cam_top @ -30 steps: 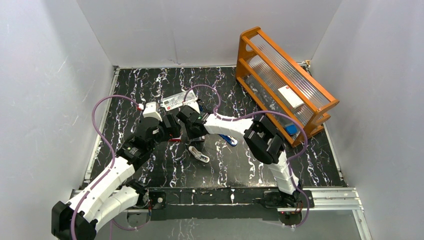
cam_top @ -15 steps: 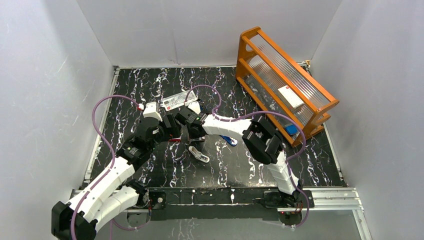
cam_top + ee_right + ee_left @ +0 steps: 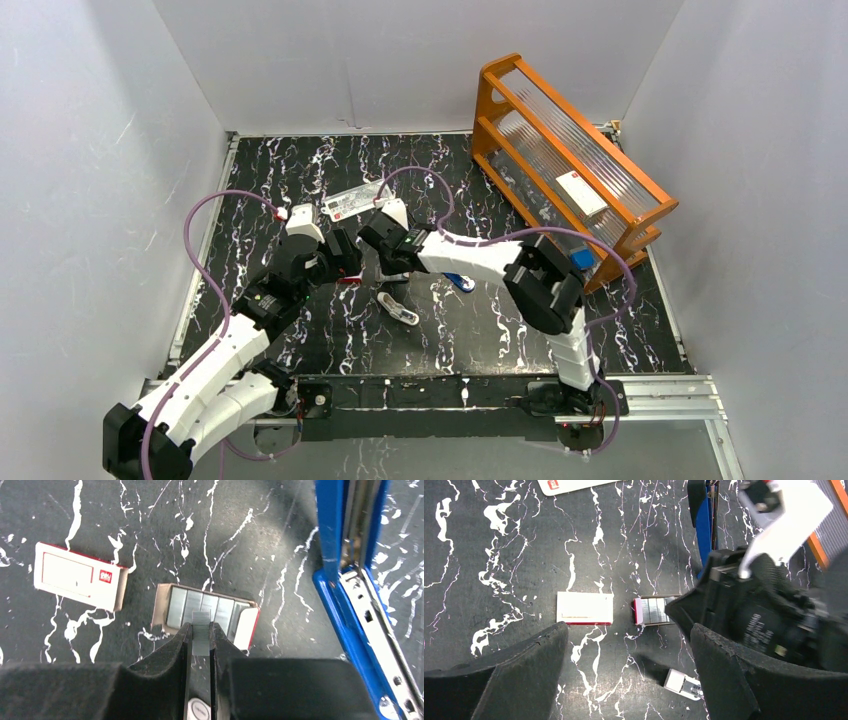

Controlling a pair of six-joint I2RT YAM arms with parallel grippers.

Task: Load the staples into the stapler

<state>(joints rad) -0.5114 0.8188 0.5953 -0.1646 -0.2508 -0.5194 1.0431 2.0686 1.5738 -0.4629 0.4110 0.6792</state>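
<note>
Pinching one staple strip [image 3: 201, 619] between clenched fingers [image 3: 172, 655], my right gripper [image 3: 201, 630] hangs over the open red-and-white cardboard tray [image 3: 248, 625] on the black marbled bench [image 3: 150, 520]. The rest of the staples [image 3: 177, 611] lie side by side in that tray, a flat grey row. Whether the pinched strip is clear of them I cannot tell from the wrist view. Just to the tray's right lies the blue stapler [image 3: 327, 540], hinged open, its silver rail [image 3: 372, 625] bared and facing up. The box's white sleeve [image 3: 80, 576] sits apart on the tray's other side. My left gripper [image 3: 626, 645] hovers above the same spot, its own fingers [image 3: 524, 670] released and spread wide, grasping nothing. Its camera looks down on sleeve, tray and the right arm's black wrist [image 3: 749, 625]. A small white-silver oblong gadget [image 3: 683, 684] lies near the tray, on the side toward the arms' bases. Seen from overhead, both grippers meet mid-bench, with an orange rack [image 3: 487, 110] standing at the far right and a white packet [image 3: 350, 203] lying just beyond them.
</note>
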